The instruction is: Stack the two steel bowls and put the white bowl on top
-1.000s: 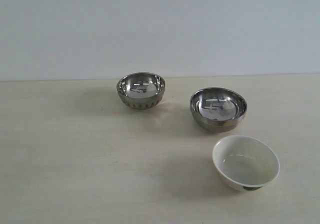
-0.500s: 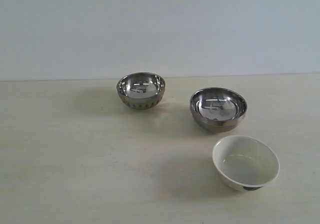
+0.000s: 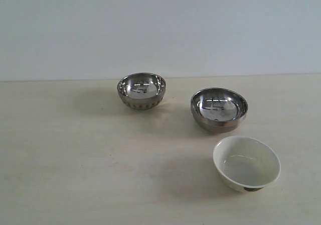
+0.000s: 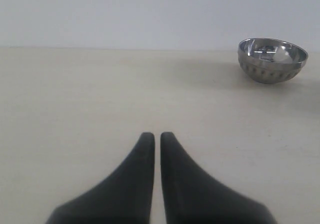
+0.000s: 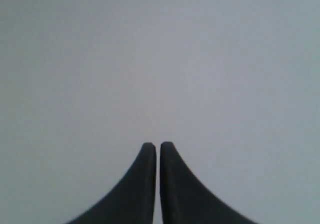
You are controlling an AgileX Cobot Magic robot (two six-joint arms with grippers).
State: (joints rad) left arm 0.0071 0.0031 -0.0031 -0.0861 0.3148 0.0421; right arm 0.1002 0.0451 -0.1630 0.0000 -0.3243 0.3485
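Three bowls stand apart on the pale table (image 3: 75, 159). The smaller ribbed steel bowl (image 3: 141, 90) sits at the back, left of centre; the left wrist view shows it too (image 4: 272, 60), far off. To its right stands the wider smooth steel bowl (image 3: 219, 109). In front of that one lies the white bowl (image 3: 247, 163), a dark mark near its base. Neither arm shows in the exterior view. My left gripper (image 4: 157, 136) is shut with nothing in it, well above bare table. My right gripper (image 5: 158, 146) is shut too, facing only a plain grey-white wall.
A plain light wall (image 3: 160, 29) rises behind the table's far edge. The table surface stretches bare to the left and front of the bowls.
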